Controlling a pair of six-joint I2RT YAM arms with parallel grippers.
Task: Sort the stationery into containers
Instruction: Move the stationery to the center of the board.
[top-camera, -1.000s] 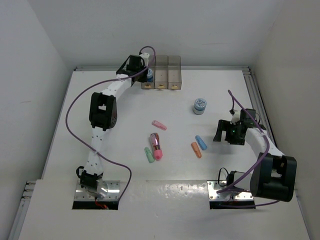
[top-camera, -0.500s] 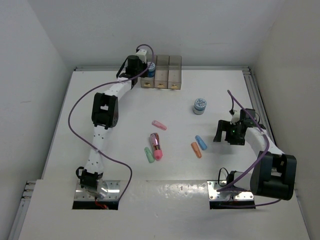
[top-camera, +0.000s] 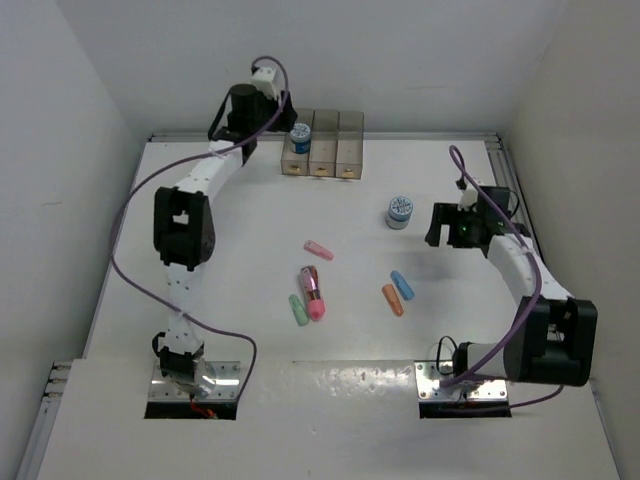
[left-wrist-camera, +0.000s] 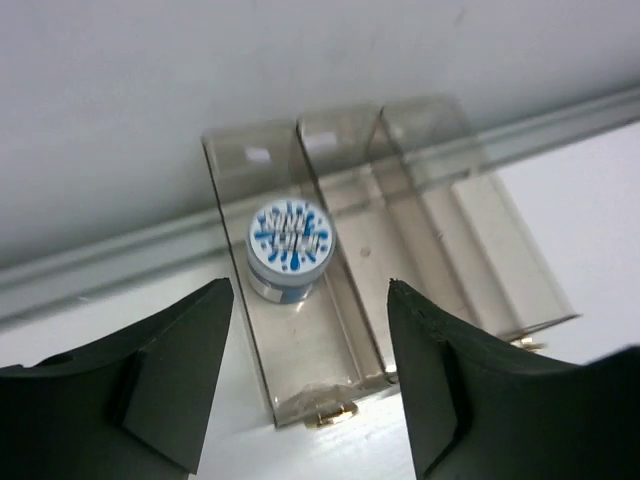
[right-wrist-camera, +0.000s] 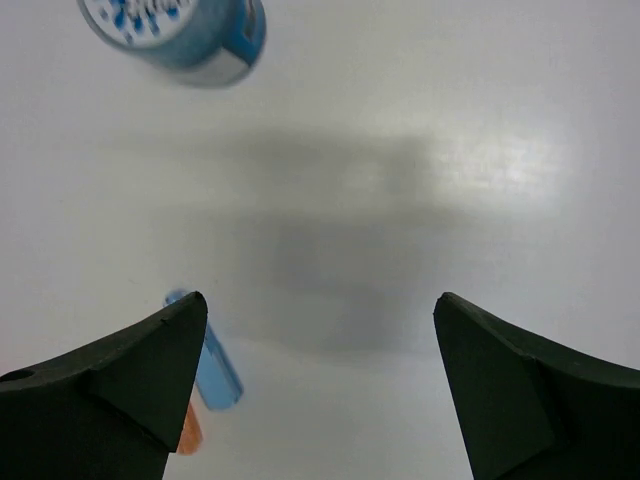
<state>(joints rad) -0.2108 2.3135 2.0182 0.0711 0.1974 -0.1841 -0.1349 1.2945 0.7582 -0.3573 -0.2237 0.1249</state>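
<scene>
Cylinder (left-wrist-camera: 290, 240) upright in end bin (left-wrist-camera: 300, 375) per left wrist, left tool (left-wrist-camera: 308, 300) apart, right tool (right-wrist-camera: 320, 300) apart

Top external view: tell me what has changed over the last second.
The left gripper has pulled back from the leftmost bin, jaws open, leaving the patterned cylinder standing inside it. The right gripper, also open, has swung farther from its base, toward the second cylinder. The capsules and the second cylinder have not moved.
</scene>
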